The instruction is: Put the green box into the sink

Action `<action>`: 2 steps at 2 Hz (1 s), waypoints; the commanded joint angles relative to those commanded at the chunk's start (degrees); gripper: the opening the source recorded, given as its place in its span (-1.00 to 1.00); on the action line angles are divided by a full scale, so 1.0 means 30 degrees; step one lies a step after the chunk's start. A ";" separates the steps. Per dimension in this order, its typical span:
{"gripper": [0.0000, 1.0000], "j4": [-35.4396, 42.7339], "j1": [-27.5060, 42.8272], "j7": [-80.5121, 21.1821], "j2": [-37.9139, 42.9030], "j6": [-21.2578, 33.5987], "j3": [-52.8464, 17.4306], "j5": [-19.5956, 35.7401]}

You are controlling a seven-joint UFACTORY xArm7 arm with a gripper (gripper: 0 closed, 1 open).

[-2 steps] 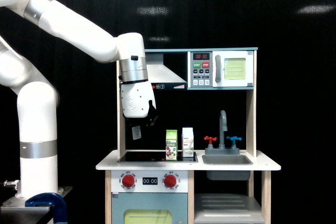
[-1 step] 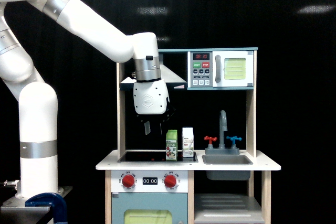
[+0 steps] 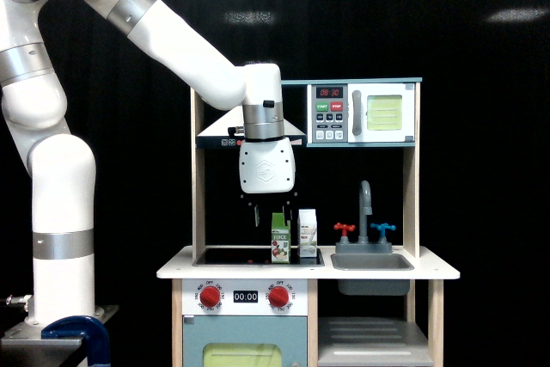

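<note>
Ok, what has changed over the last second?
The gripper swung toward the exterior view's right and now hangs just above the juice carton, not gripping it. The juice carton, milk carton and sink stayed put.

We see the white arm rise from its base at the exterior view's left, bend high, and slope down to a vertical wrist. The gripper (image 3: 271,216) points straight down, its dark fingers (image 3: 257,216) hanging apart with nothing between them.
</note>
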 joint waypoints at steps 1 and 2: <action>1.00 0.0186 0.0745 -0.1067 0.0843 -0.0356 -0.0462 0.2391; 1.00 0.1397 0.1350 -0.1341 0.2580 -0.0809 -0.0120 0.3813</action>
